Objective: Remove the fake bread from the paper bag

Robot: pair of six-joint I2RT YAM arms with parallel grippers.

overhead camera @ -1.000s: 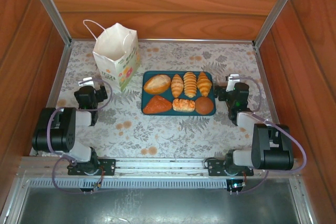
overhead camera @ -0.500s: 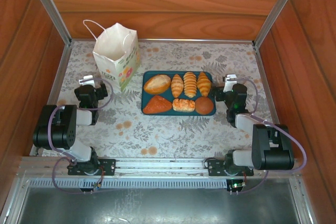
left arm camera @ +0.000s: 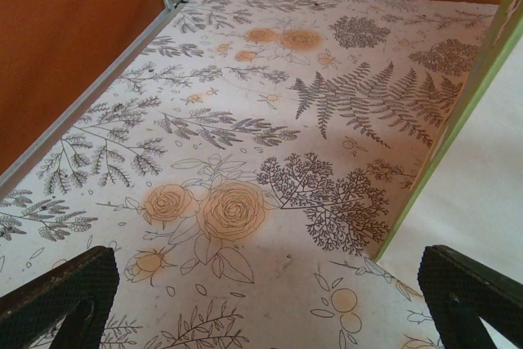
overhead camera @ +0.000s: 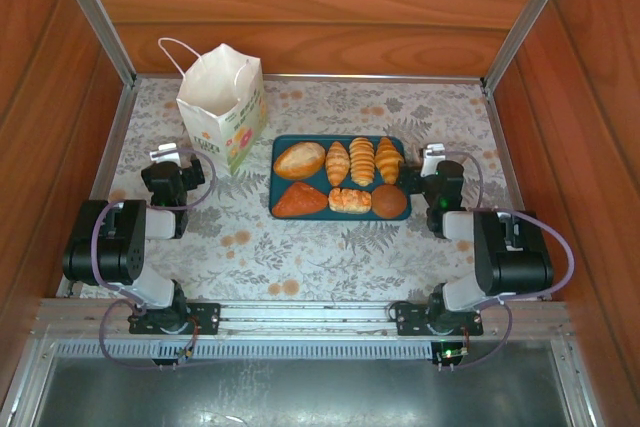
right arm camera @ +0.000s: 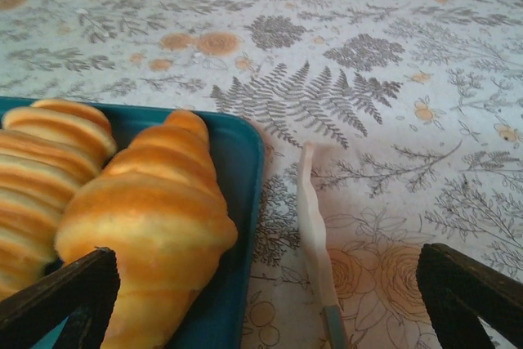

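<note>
Both grippers wide open, nothing held in either.

I count seven pieces of fake bread (overhead camera: 362, 160), all on the teal tray (overhead camera: 281, 179) mid-table. Far row: oval roll and three croissants. Near row: triangular piece, small ridged piece, round bun.

Right gripper (overhead camera: 418, 169) sits just beside the tray's right edge, level with the far row. On the right wrist cam (right arm camera: 261, 300) the rightmost croissant (right arm camera: 147, 210) lies just ahead of the finger (right arm camera: 61, 296) at picture-left, inside the tray rim (right arm camera: 245, 161). The open jaws span that rim and bare floral table cover (right arm camera: 392, 120). A thin pale strip (right arm camera: 313, 226) lies on the cover just beside the tray.

Left gripper (overhead camera: 178, 155) sits near the paper bag (overhead camera: 222, 97), at its near-left corner, well apart from the bread. On the left wrist cam (left arm camera: 261, 292) the bag's white wall (left arm camera: 490, 194) with its green edge runs along the right, just ahead of that side's finger (left arm camera: 470, 288).

The bag stands upright at far left, mouth open, just beside the tray's far-left corner. I can't tell if they touch.

Writing: the bag's green flower-printed panel carries text, too small for me to read.
</note>
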